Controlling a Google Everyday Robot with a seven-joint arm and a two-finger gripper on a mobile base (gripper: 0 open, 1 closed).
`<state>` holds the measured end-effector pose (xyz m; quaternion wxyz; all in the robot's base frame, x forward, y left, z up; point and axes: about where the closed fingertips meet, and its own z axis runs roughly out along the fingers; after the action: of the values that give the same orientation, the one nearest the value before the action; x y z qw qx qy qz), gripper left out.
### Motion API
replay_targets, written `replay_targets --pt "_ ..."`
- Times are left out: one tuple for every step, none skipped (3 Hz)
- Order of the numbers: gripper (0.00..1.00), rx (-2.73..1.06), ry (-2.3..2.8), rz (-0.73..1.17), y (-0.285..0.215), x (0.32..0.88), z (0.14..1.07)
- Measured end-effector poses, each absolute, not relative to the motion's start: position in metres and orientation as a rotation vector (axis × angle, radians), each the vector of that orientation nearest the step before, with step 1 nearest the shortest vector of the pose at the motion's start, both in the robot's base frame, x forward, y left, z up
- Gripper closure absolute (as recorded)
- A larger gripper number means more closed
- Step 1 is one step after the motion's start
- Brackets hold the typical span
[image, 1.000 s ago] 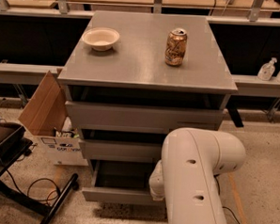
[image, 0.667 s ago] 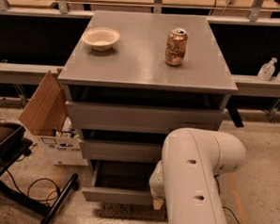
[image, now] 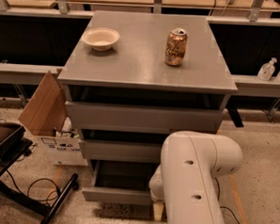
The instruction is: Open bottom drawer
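The grey cabinet (image: 147, 72) has three handle-less drawer fronts. The bottom drawer (image: 117, 195) is the lowest and narrowest front. It stands pulled out toward me, and its shallow dark tray (image: 122, 175) shows behind the front. My white arm (image: 197, 178) reaches down in front of the cabinet's lower right. My gripper (image: 157, 210) is at the right end of the bottom drawer's front, mostly hidden by the arm; only a tan tip shows below the front's edge.
A beige bowl (image: 100, 38) and a copper-coloured can (image: 176, 47) stand on the cabinet top. An open cardboard box (image: 46, 110) sits on the floor at the left, next to a black stand (image: 6, 149) and cables. Bottles (image: 267, 69) stand on a shelf at the right.
The tan tip of my gripper has come into view a little lower at the drawer front's right end. The bottom drawer stays pulled out about as far as before.
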<state>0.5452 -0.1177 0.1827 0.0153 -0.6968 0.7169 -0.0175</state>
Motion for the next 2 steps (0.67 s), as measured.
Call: replay_targets --pt "0.18 -2.187 2.332 0.022 -0.1322 0.5119 0.1517" --pt "0.41 -2.190 2.356 0.035 -0.1357 0.5046 0.1528"
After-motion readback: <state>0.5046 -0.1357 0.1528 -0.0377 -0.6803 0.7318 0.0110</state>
